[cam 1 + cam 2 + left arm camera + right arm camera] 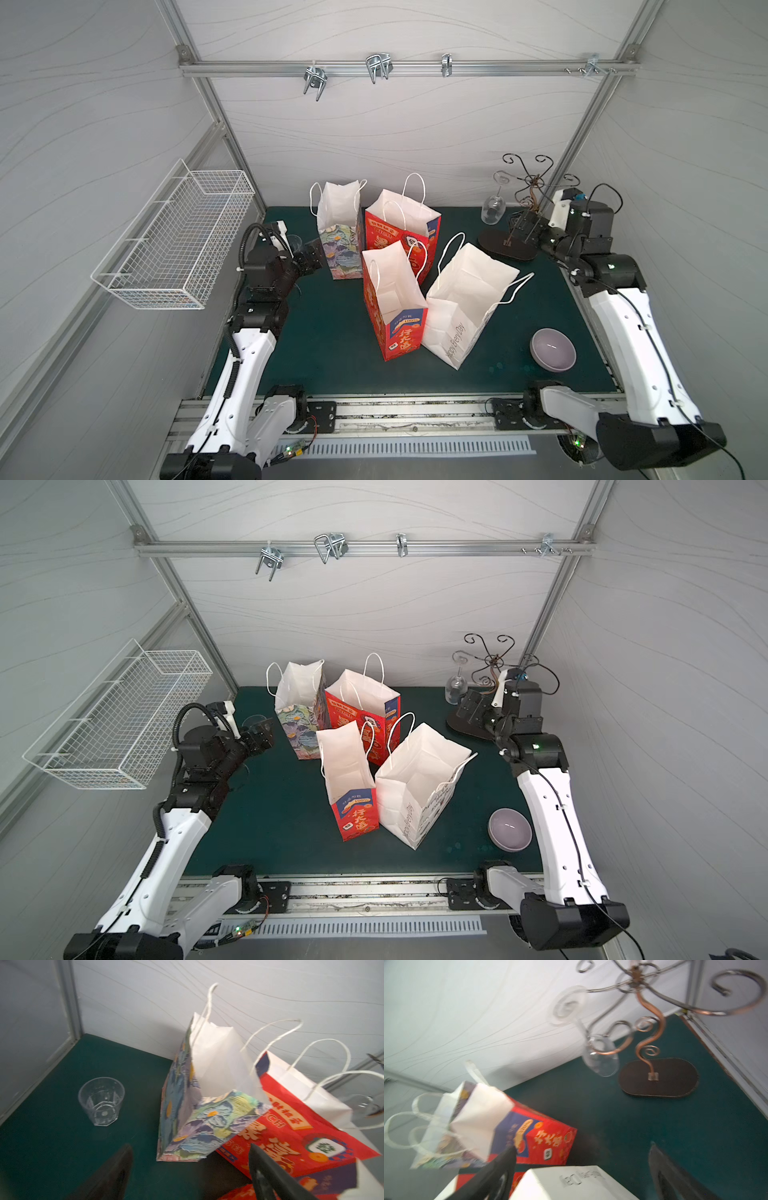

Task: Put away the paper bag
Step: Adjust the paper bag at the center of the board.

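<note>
Standing upright with their mouths open, four paper bags cluster in the middle of the green tabletop. The floral bag is at the far left of the group, and the far red bag stands right beside it. The near red bag stands in front of those two, with the white bag side by side on its right. The left tool sits high just left of the floral bag and points at it, its jaws spread with nothing between them. A clear cup stands on the tabletop at the far left, near that arm. The right tool is at the far right, its jaws also spread and empty, near the dark base of the scrolled glass rack. A wine glass hangs upside down from the rack. A purple bowl rests at the near right. A wire basket is mounted on the left wall, and metal hooks hang from the rail on the far wall.
</note>
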Controlling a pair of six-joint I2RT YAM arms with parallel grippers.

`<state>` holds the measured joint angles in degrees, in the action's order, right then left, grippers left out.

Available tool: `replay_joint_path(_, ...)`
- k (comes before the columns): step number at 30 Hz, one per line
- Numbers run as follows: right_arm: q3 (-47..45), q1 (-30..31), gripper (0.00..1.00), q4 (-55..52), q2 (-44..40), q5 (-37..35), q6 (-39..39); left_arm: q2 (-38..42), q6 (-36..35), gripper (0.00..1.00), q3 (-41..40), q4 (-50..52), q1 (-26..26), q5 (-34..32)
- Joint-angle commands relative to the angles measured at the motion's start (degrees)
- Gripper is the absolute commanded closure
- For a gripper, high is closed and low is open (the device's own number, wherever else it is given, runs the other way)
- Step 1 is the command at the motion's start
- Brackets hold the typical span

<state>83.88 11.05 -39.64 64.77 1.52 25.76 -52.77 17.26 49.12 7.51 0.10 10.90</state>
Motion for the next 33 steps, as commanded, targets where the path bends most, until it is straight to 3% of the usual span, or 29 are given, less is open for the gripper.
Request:
replay_joint_path(1,7.41,7.35,0.01,-8.72,0.9,-2.91,-2.01,-0.18,-0.66,0.1,5.36,1.99,-1.95,7.27)
replay_joint_path(10,23.3,33.16,0.04,-19.44,6.28,-7.74,-2.73,0.75,-3.26,0.09,8.91,1.47,-2.74,15.22)
replay_joint_path(16,26.73,44.54,0.06,-23.88,13.28,-10.12,-3.86,-0.13,-4.15,0.1,10.0,0.48,-3.26,20.5)
replay_joint_path(21,26.56,48.04,0.11,-26.26,17.1,-13.59,-2.47,-0.22,-4.93,0.1,11.81,3.46,-3.71,20.62)
replay_joint_path(33,21.92,48.8,0.26,-23.66,21.7,-15.05,-1.17,-0.75,-4.61,0.14,14.07,7.17,-3.79,13.99)
